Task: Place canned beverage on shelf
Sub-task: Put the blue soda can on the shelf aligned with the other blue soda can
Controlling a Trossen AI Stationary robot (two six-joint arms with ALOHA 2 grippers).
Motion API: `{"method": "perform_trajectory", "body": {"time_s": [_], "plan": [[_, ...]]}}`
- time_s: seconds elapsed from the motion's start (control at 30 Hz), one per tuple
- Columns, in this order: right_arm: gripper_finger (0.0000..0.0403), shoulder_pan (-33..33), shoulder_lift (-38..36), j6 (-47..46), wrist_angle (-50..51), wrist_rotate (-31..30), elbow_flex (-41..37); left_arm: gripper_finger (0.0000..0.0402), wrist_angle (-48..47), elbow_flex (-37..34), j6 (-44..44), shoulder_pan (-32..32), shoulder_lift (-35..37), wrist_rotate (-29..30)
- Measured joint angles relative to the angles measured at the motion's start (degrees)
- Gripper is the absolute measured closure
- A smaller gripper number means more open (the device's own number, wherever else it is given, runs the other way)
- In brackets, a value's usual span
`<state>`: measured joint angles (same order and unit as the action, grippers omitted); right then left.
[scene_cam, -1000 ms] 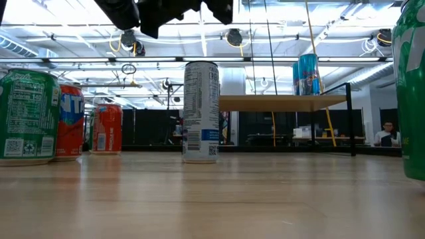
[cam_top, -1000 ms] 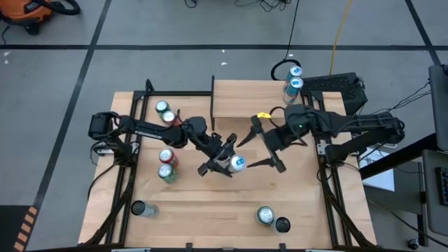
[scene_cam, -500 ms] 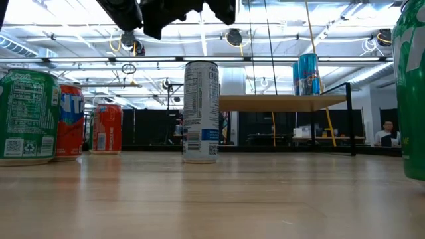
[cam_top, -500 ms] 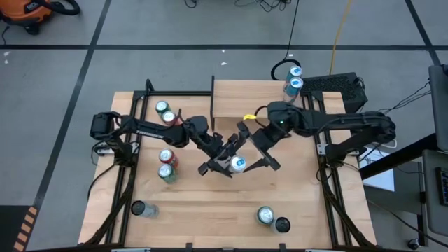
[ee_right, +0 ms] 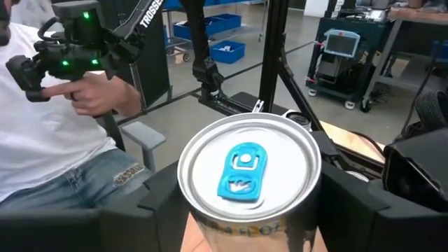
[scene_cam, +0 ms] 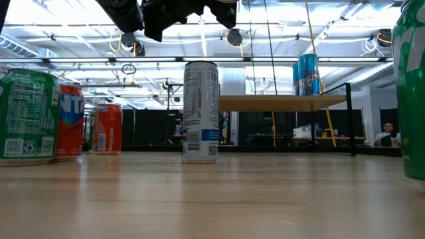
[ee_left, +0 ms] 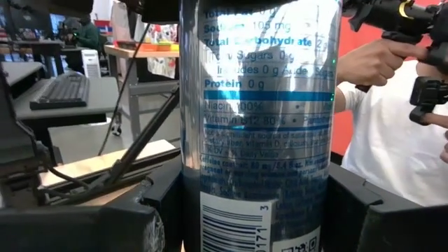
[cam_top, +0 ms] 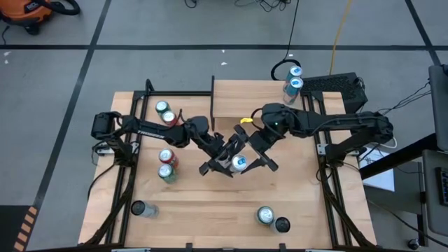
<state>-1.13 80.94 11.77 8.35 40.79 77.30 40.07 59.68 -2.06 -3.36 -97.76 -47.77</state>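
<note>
A tall silver can with a blue tab [cam_top: 239, 163] is upright between the fingers of my left gripper [cam_top: 231, 161] at mid-table. My right gripper [cam_top: 253, 148] has closed on the can and comes from the right. Its fingers stand on either side of the can's top [ee_right: 245, 171] and grip it. The shelf [cam_top: 238, 98] stands at the far edge with two blue cans [cam_top: 293, 78] on its right end. In the low view a tall silver can [scene_cam: 200, 111] stands on the table under dark arm parts, with no fingers around it. I cannot tell whether it is the same can. My left gripper pinches the can's body between its two fingers, one on each side wall [ee_left: 192, 210], below the top. The fingers lie level and come from the table's far left. The can stands upright in the hold. Its bottom is outside the wrist view.
A red and a green can [cam_top: 166, 165] stand at mid-left, with two more [cam_top: 165, 112] behind them. One can [cam_top: 140, 208] is at the near left and two [cam_top: 266, 215] at the near right. A person's hands [ee_right: 98, 91] hold controllers beyond the table.
My right gripper has gone toward the table's left edge, up to the can held by my left gripper. The can has stayed where it was.
</note>
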Motion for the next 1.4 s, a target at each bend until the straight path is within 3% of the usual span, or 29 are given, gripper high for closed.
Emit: {"method": "perform_trajectory", "body": {"time_s": [0.23, 0.43, 0.6, 0.7, 0.87, 1.0, 1.2, 1.4], "plan": [[0.0177, 0.07, -3.10, -3.68, 5.25, -6.92, 0.00, 0.0172, -0.11, 0.13, 0.08, 0.11, 0.09, 1.49], [0.0177, 0.55, -7.03, -11.31, 9.88, -15.52, -0.04, 0.0125, 0.09, 0.07, 3.02, -0.95, 0.11, 12.07], [0.0178, 1.24, -9.10, -12.90, 12.80, -20.40, -0.07, 0.0090, 0.15, 0.02, 3.30, -1.03, 0.26, 17.50], [0.0178, 1.25, -10.84, -12.98, 16.92, -23.60, -0.11, 0.0083, -0.44, 0.00, 3.14, -1.51, 0.26, 20.59], [0.0177, 1.16, -14.90, -12.60, 21.79, -30.34, -0.11, 0.0081, -4.52, 0.00, 3.00, -3.02, 0.26, 31.49], [0.0178, 1.22, -18.48, -12.57, 25.83, -35.87, -0.27, 0.0081, -7.03, -0.02, 2.73, -4.78, 0.20, 34.32], [0.0177, 0.45, -26.21, -13.05, 24.58, -43.02, -10.41, 0.0082, -7.38, -0.02, 0.94, -5.55, 0.20, 34.42], [0.0176, -3.86, -38.64, -14.57, 17.99, -44.17, -25.13, 0.0083, -10.68, -0.02, 2.41, -5.59, 1.12, 34.78]]}}
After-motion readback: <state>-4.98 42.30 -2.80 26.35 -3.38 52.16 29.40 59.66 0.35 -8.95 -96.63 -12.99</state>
